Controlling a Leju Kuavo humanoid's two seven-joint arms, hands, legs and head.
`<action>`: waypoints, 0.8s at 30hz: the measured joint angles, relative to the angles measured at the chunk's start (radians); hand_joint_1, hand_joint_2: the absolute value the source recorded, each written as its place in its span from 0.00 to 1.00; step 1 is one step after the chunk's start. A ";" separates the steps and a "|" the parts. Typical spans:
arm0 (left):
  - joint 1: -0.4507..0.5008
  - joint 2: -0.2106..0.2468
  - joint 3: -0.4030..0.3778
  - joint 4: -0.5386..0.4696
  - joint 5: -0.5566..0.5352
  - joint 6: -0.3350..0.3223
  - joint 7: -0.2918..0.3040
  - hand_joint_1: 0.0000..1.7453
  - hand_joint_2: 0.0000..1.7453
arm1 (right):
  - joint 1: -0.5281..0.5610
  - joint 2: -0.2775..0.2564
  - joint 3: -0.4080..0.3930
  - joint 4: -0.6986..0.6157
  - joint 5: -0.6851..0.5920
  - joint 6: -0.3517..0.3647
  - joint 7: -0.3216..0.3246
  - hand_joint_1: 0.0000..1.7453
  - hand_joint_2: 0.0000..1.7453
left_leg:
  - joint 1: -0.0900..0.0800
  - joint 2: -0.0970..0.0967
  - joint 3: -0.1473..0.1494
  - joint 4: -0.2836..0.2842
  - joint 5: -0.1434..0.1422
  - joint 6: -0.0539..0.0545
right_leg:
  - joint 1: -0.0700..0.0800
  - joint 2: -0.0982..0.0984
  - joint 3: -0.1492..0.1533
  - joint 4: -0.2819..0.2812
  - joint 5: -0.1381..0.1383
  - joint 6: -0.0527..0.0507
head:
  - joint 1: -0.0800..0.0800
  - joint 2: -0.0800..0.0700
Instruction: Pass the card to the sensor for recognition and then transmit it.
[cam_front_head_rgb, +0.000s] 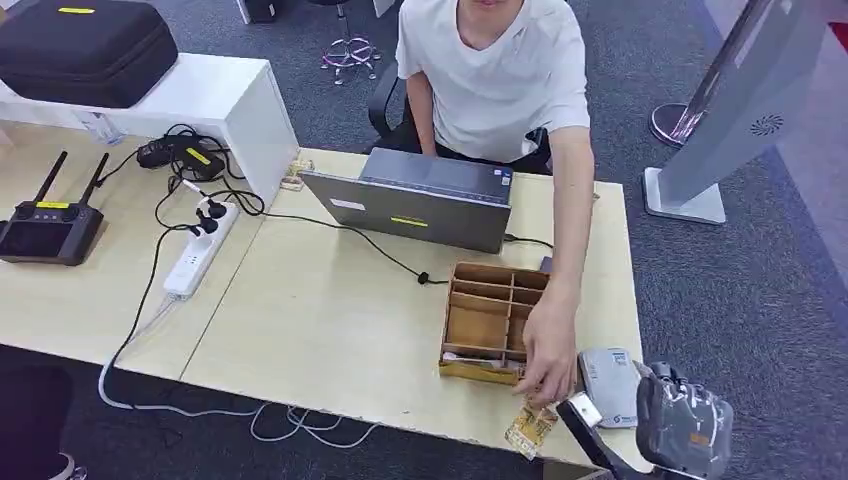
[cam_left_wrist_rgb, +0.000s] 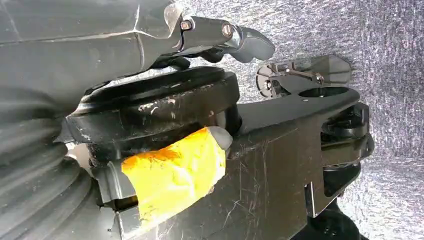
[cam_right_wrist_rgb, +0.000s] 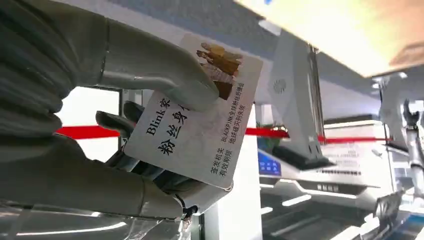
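My right hand (cam_front_head_rgb: 685, 425) is at the table's front right corner, beside the grey-white card sensor (cam_front_head_rgb: 608, 385). It pinches a white card (cam_right_wrist_rgb: 197, 130) with black print and a gold picture at one end, the thumb (cam_right_wrist_rgb: 165, 75) pressing on its face. In the head view that card (cam_front_head_rgb: 583, 408) shows as a small white piece at my dark fingers. A person's hand (cam_front_head_rgb: 548, 372) reaches down to a second, gold-patterned card (cam_front_head_rgb: 530, 430) at the table's front edge. My left hand (cam_left_wrist_rgb: 235, 37) hangs over grey carpet, holding nothing.
A wooden compartment box (cam_front_head_rgb: 488, 320) stands left of the sensor, with a grey laptop (cam_front_head_rgb: 420, 205) behind it. A seated person in a white shirt (cam_front_head_rgb: 495, 70) faces me across the table (cam_front_head_rgb: 330, 320). A power strip (cam_front_head_rgb: 200, 250) and cables lie at the left.
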 joint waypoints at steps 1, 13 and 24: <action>0.000 0.000 0.000 0.000 0.000 0.000 0.000 0.00 1.00 | -0.001 0.003 0.000 0.011 0.000 0.000 0.000 1.00 1.00 | 0.000 0.000 0.000 0.000 0.000 0.000 | 0.000 0.000 0.000 0.000 0.000 0.000 | 0.000 0.000; -0.004 -0.003 -0.030 0.003 0.005 -0.003 0.000 0.00 1.00 | -0.088 0.025 -0.011 0.265 0.004 -0.031 0.067 1.00 1.00 | 0.000 0.000 0.002 0.000 0.000 0.000 | 0.000 0.000 0.001 0.000 0.000 0.000 | 0.000 0.000; -0.006 -0.005 -0.055 0.004 0.005 -0.004 0.000 0.00 1.00 | -0.202 0.027 -0.067 0.479 0.005 -0.062 0.087 1.00 1.00 | 0.000 0.000 0.015 0.000 -0.002 0.001 | 0.000 0.001 0.014 -0.003 -0.003 0.001 | 0.000 0.000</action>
